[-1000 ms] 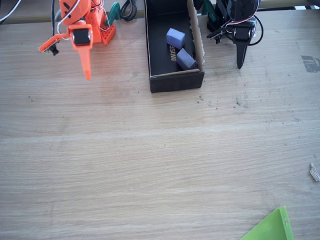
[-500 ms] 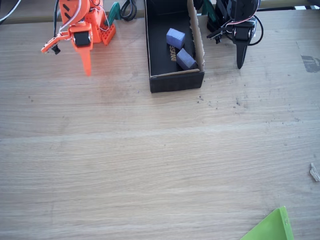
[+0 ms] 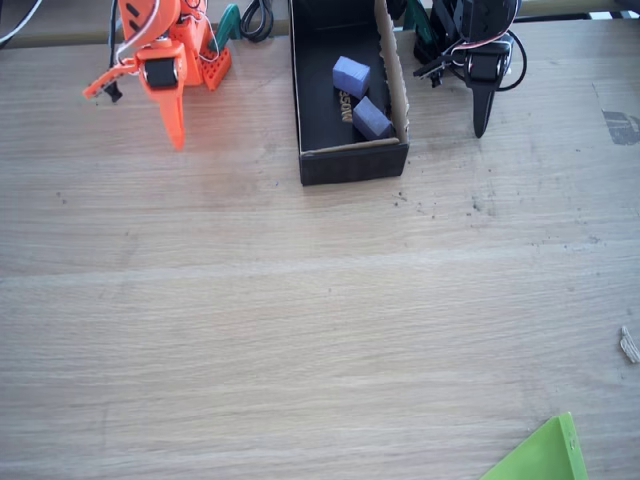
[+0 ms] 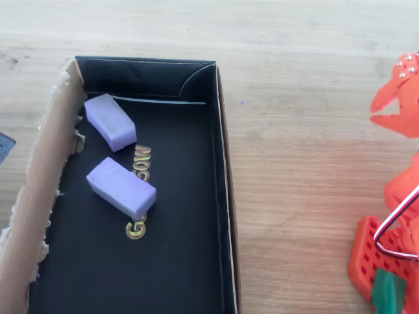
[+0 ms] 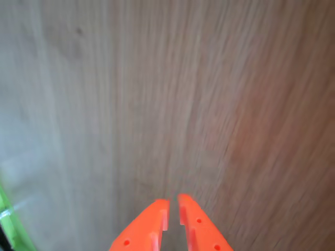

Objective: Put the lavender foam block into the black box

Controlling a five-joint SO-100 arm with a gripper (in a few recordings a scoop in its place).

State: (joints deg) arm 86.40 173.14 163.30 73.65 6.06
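Note:
The long black box (image 3: 345,165) stands at the top middle of the wooden table in the fixed view, its brown cardboard wall (image 3: 395,75) on the right. Two foam blocks lie inside it. The lighter lavender foam block (image 3: 351,76) lies farther back; the darker slate-purple block (image 3: 372,118) lies nearer the closed end, against the brown wall. From overhead, the lavender block (image 4: 122,187) covers part of the gold lettering and the other block (image 4: 110,121) lies near the box's end wall (image 4: 144,72). My orange gripper (image 3: 177,138) hangs left of the box, pointing down, shut and empty (image 5: 173,206).
A lime-green sheet (image 3: 540,455) pokes in at the bottom right corner of the fixed view, and a green edge (image 5: 10,230) shows at the wrist view's lower left. Cables (image 3: 255,18) lie left of the box's far end. Bare wood stretches across the table's front.
My gripper has drawn back slightly toward the arm's base at the top left. Both blocks and the box have stayed still.

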